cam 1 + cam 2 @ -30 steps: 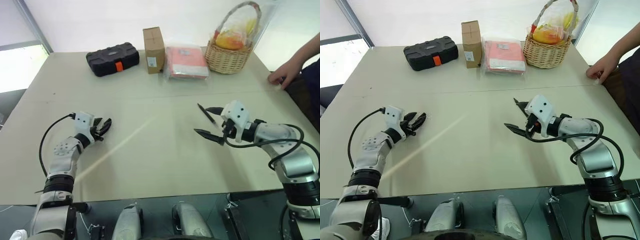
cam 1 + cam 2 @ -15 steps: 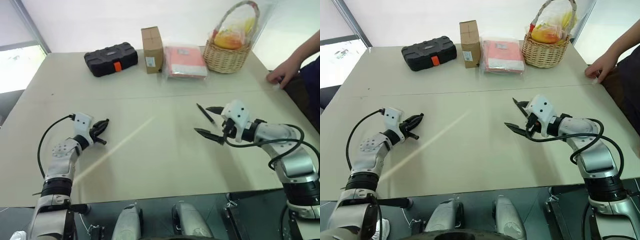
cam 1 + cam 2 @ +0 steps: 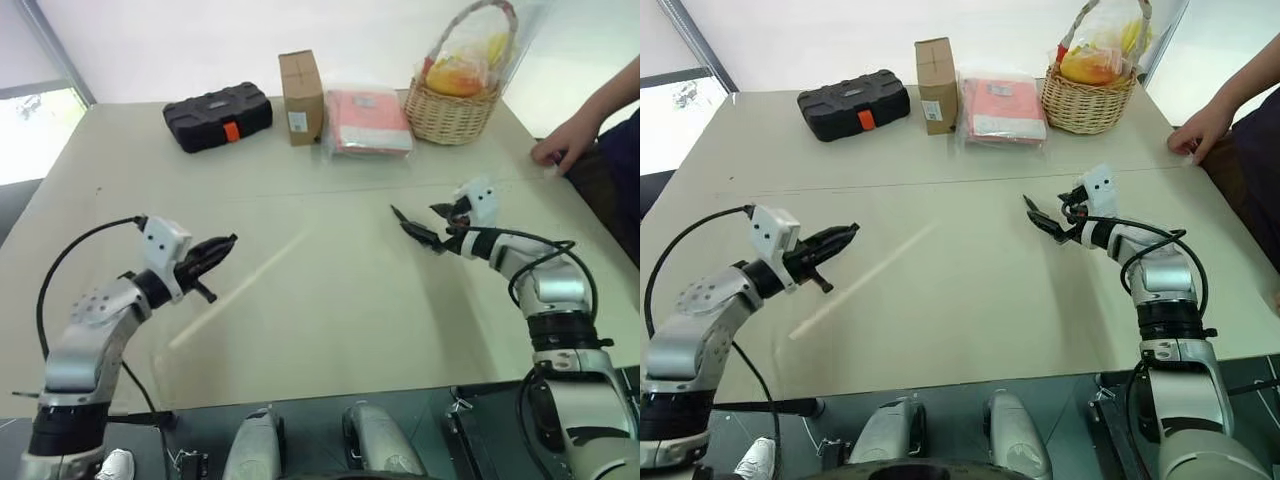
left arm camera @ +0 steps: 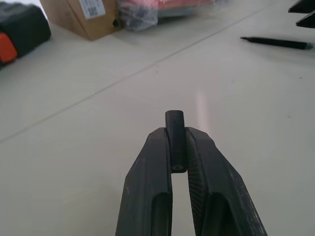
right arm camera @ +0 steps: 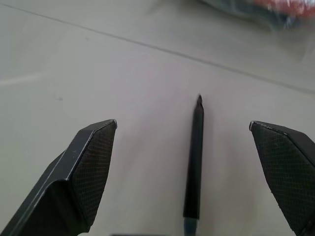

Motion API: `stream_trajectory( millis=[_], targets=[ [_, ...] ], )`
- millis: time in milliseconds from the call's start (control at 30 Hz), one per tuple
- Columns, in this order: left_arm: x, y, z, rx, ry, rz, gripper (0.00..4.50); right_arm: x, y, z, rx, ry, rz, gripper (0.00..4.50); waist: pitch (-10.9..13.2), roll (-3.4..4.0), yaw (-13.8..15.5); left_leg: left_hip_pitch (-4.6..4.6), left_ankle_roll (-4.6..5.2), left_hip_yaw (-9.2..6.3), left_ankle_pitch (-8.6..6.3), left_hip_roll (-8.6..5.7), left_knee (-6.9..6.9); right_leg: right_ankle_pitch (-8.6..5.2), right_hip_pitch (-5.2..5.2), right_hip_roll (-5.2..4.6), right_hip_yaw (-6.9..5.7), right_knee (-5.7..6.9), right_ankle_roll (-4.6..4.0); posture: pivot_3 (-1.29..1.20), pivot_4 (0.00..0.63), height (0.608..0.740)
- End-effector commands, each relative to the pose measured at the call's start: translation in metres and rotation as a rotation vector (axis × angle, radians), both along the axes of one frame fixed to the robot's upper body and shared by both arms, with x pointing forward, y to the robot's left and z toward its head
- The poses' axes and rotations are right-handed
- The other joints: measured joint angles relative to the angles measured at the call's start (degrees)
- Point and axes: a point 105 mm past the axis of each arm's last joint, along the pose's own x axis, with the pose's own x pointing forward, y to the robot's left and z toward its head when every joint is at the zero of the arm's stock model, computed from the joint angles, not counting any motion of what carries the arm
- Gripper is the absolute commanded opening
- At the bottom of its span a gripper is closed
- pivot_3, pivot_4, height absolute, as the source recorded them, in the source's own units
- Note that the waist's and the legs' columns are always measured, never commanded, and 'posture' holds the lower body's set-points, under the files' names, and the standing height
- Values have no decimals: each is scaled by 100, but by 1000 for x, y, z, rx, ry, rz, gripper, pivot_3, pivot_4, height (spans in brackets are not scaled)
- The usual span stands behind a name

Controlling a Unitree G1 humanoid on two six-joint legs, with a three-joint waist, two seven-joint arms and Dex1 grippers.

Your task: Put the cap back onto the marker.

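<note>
The left gripper (image 4: 178, 147), raised off the beige surface (image 3: 330, 290), has its fingers (image 4: 147, 191) clamped on the small black cap (image 4: 175, 135), while the right gripper (image 5: 189, 172) hangs with fingers (image 5: 86, 172) spread wide to either side of the black marker (image 5: 194, 160) lying flat on the surface.

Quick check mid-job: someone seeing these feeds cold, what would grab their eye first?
Likely the left gripper raised over the near table, shut on the small black cap. Then the right gripper, jaws wide on either side of the marker lying on the table. A fruit basket brightens the far edge.
</note>
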Motion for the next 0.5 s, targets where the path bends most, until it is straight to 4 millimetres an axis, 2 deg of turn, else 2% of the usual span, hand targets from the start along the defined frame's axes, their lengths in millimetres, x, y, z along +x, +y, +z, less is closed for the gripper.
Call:
stream_trajectory(
  millis=[33,267,500],
  targets=[
    [-2,5,21,20,-76,28,75,7,8,6,-8,-35,-11,4500,0,0,0,0,0,0,0,0,0,0,-1,0,0,0,0,0,150,740],
    [-3,8,31,19,-98,54,75,11,12,-15,-17,7,-81,4500,0,0,1,1,0,3,0,-2,4,0,2,-2,1,-1,-1,0,150,740],
    [-3,4,43,-28,-109,33,75,12,1,-32,-49,56,-167,4500,-1,-1,5,4,0,4,0,-2,3,0,5,-2,2,-1,-1,0,150,740]
  ],
)
